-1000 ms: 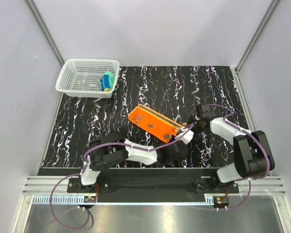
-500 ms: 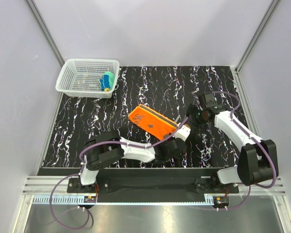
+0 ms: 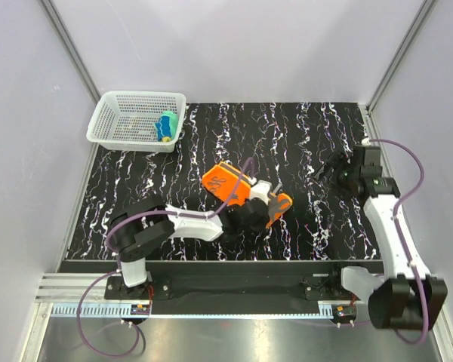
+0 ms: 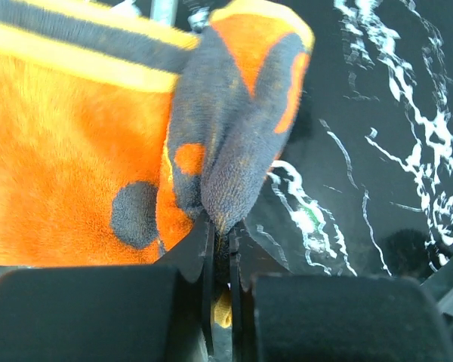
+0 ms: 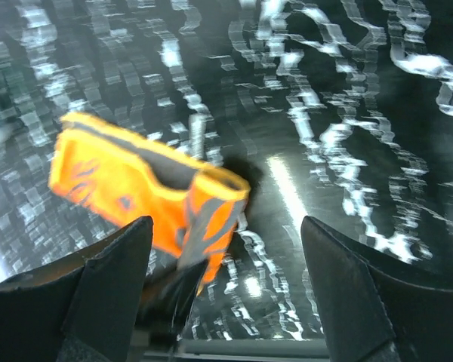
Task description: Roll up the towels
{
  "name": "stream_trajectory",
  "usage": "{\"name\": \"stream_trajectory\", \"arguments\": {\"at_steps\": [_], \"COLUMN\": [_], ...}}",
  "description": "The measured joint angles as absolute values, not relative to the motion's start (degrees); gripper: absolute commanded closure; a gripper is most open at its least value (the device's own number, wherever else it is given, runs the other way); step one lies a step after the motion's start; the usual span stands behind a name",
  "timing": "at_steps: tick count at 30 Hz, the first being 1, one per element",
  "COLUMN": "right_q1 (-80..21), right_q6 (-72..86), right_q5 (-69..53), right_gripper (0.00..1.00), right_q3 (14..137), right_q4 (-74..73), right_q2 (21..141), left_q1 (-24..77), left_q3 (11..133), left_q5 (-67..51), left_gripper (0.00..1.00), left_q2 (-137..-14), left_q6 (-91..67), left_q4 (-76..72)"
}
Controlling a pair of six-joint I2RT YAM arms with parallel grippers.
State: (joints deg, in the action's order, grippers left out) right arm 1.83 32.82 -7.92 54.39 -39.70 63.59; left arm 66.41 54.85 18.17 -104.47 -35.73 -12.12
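The orange towel [image 3: 225, 183] with grey marks lies mid-table, its right end lifted and folded over. My left gripper [image 3: 272, 209] is shut on that grey-and-orange end; in the left wrist view the cloth [image 4: 234, 143] is pinched between the jaws of the left gripper [image 4: 220, 235]. My right gripper [image 3: 331, 167] stands open over bare table, well to the right of the towel. In the right wrist view the orange towel [image 5: 128, 185] sits ahead of the right gripper [image 5: 226, 290], with nothing between its fingers. The yellow and teal towel [image 3: 166, 126] lies rolled in the basket.
A white mesh basket [image 3: 124, 121] stands at the table's back left corner. The black marbled tabletop [image 3: 309, 136] is bounded by grey walls at the left, back and right. The left arm lies low along the near edge.
My right gripper opened, let go of the towel's right end and drew back to the right. The left gripper turned nearly in place, holding that end.
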Motion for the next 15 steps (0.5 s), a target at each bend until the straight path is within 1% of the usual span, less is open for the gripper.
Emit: {"name": "stream_trajectory", "arguments": {"at_steps": [5, 9, 15], "right_q1": [1.8, 1.8, 1.8], "right_q6": [32.9, 34.7, 41.3], "right_q5": [-15.6, -22.8, -32.8], "right_gripper": [0.14, 0.14, 0.15], "right_q3": [48.3, 39.6, 25.9], "right_q4": [-35.1, -29.1, -18.6], "right_q2": [55.4, 53.3, 51.2], "left_q1": [61.2, 58.0, 53.8], "left_q3": [51.5, 49.0, 45.7], "left_q5": [11.0, 5.7, -1.5], "left_gripper": [1.00, 1.00, 1.00], "left_q2": [-104.2, -102.8, -101.1], "left_q6": [-43.5, -49.2, -56.8], "left_q4": [-15.1, -17.7, -21.3]}}
